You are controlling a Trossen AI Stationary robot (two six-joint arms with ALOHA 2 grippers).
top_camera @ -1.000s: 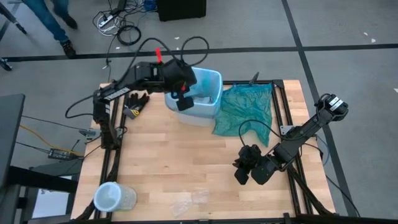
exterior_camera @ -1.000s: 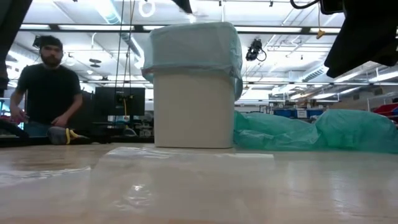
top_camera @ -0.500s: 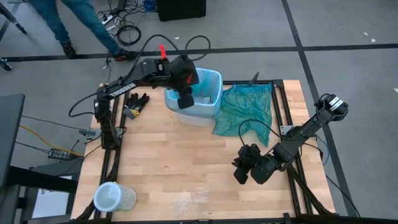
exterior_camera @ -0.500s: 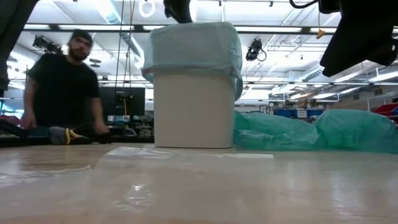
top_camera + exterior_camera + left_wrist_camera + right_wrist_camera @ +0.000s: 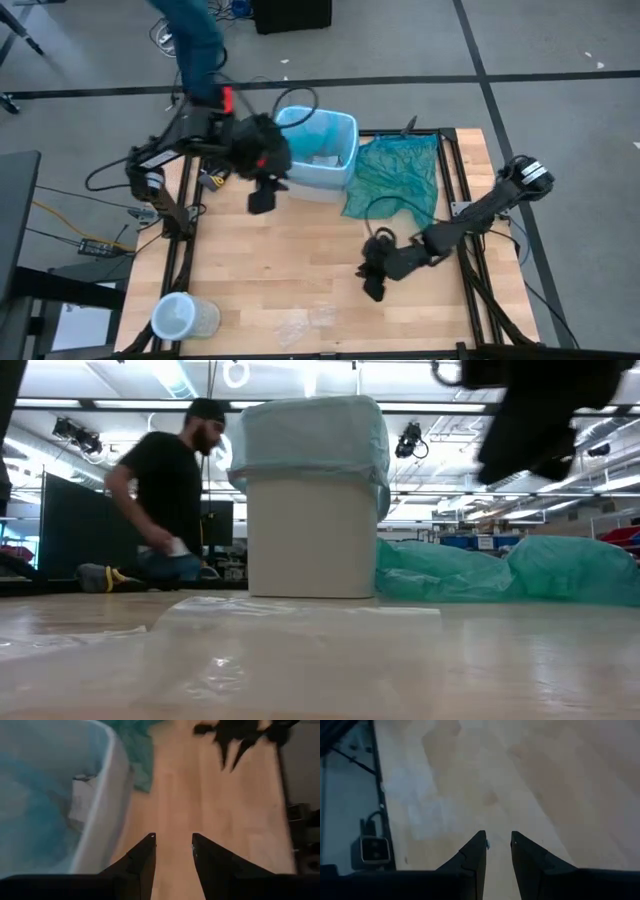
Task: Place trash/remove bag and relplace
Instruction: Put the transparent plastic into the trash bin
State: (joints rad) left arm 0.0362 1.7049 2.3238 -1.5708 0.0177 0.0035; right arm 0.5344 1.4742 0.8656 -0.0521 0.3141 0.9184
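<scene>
The trash-placing step looks to be in hand: the left end effector (image 5: 260,196) hangs over bare wood just beside the bin (image 5: 318,158), its fingers (image 5: 145,855) parted with nothing between them, and white crumpled paper (image 5: 81,802) already lies inside the light blue bag (image 5: 312,438) that lines the bin and folds over its rim. The right end effector (image 5: 372,283) hovers low over the worktop (image 5: 300,265) toward its right side, well apart from the bin; its fingers (image 5: 478,851) stand a little apart and hold nothing. A darker teal bag (image 5: 392,172) lies flat on the worktop beside the bin. The next move probably calls for one arm to reach for more litter, perhaps the clear plastic scraps (image 5: 305,324) near the front edge, or to take hold of the liner's rim if the bag is to come out. Motion blur smears the left arm in the high view, and in the low view only a dark shape shows at top right. The bin holds only a little litter, since most of the liner inside shows bare. A person (image 5: 165,495) walks behind the worktop.
</scene>
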